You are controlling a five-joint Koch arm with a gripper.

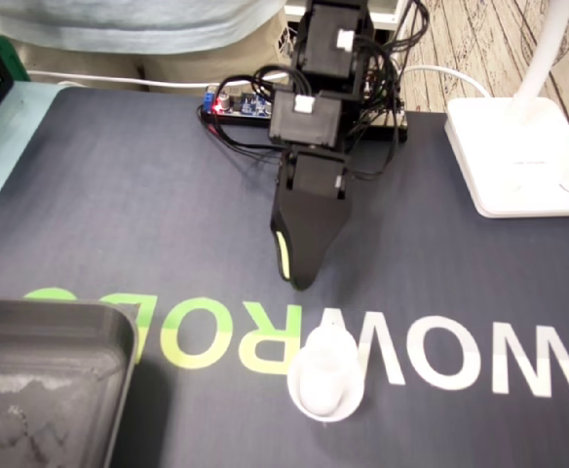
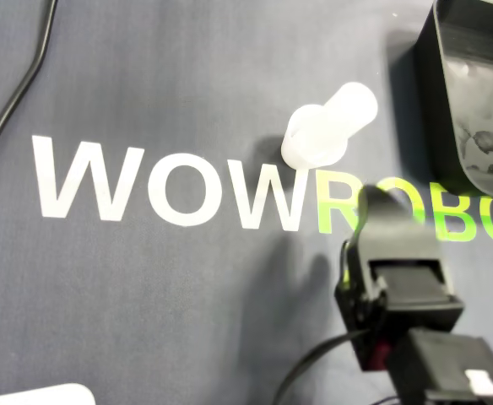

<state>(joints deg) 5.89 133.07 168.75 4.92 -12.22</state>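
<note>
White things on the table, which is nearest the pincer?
The small white piece on the lettering, right by the pincer; the lamp base sits farther off.

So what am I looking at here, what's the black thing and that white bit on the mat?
The black jointed machine is a small hobby robot arm. One picture comes from a camera standing in front of it, the other looks straight down from above. Its black fingers, with a yellow-green stripe, point down at a dark grey mat printed WOWROBO. They hold nothing; whether they are open or shut cannot be told. Near them sits a small white plastic piece, untouched. A dark grey tray sits at the mat's edge, and a white lamp base stands to the side.
</note>
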